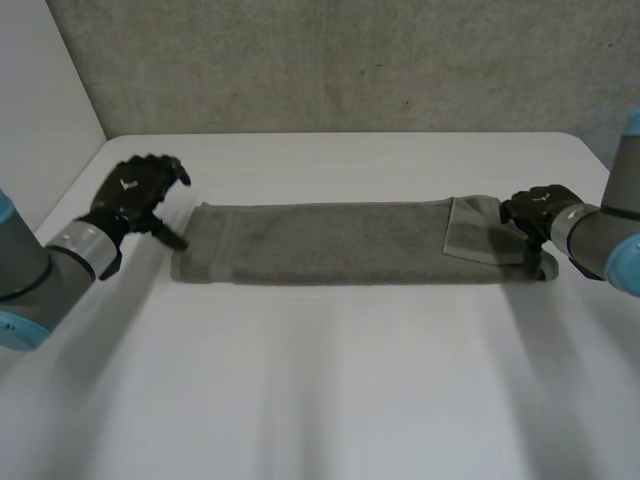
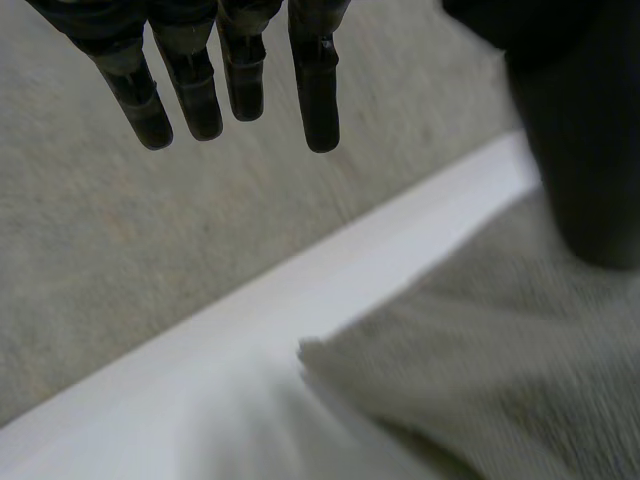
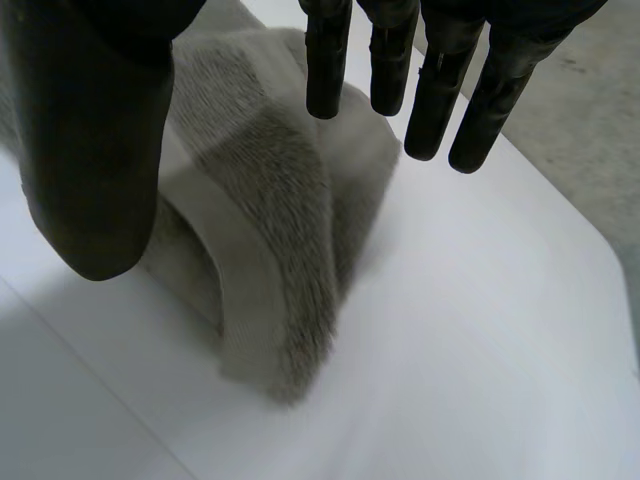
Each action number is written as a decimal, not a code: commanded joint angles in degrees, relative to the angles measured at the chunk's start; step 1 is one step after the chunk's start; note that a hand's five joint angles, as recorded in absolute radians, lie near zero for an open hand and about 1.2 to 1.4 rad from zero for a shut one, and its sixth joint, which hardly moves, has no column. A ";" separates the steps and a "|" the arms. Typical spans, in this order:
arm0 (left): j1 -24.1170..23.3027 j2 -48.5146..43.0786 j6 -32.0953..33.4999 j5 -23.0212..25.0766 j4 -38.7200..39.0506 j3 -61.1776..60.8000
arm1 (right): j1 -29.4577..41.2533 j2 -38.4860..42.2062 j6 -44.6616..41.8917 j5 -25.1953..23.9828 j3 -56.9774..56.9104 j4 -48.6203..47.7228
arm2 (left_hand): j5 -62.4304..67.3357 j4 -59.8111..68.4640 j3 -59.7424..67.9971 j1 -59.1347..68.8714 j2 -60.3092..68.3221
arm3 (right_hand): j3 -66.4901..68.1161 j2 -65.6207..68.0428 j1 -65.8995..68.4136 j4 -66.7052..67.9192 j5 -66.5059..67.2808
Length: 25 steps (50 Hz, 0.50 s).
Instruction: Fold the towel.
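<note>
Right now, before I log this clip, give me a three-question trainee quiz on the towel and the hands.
1. True or false: the left hand has its fingers curled round the towel.
2. Which end of the towel has a flap folded over? A) the end by the left hand B) the end by the right hand C) neither
3. What colour is the table?
Key: 1 false; 2 B; 3 white.

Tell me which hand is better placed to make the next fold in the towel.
Right, probably. The right hand is open at the towel's right end, thumb and fingers straddling a raised flap. The left hand hovers open beside the left end, off the cloth.
</note>
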 commanded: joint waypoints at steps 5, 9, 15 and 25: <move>-2.44 -4.97 3.64 -0.63 -0.92 0.81 | -3.60 -4.94 -0.28 0.47 7.59 -14.65 | 0.71 -0.92 -0.74 -0.65 -0.56 | -10.23 -9.41 -10.13 -10.28 -10.60; -3.14 -5.06 3.64 -0.63 -0.92 0.81 | -4.04 -6.36 0.78 0.38 8.03 -15.80 | 0.54 -1.09 -0.91 -0.82 -0.73 | -10.23 -9.41 -10.13 -10.28 -10.60; -3.85 -5.06 3.55 -0.63 -0.92 0.73 | -3.95 -7.15 2.80 -0.32 8.91 -16.15 | 0.21 -1.42 -1.25 -1.16 -1.06 | -10.23 -9.41 -10.13 -10.28 -10.60; -4.20 -6.37 3.55 -1.24 -0.83 0.72 | -3.42 -5.48 2.45 -3.66 13.74 -13.78 | 0.88 -0.75 -0.58 -0.49 -0.39 | -10.23 -9.41 -10.13 -10.28 -10.60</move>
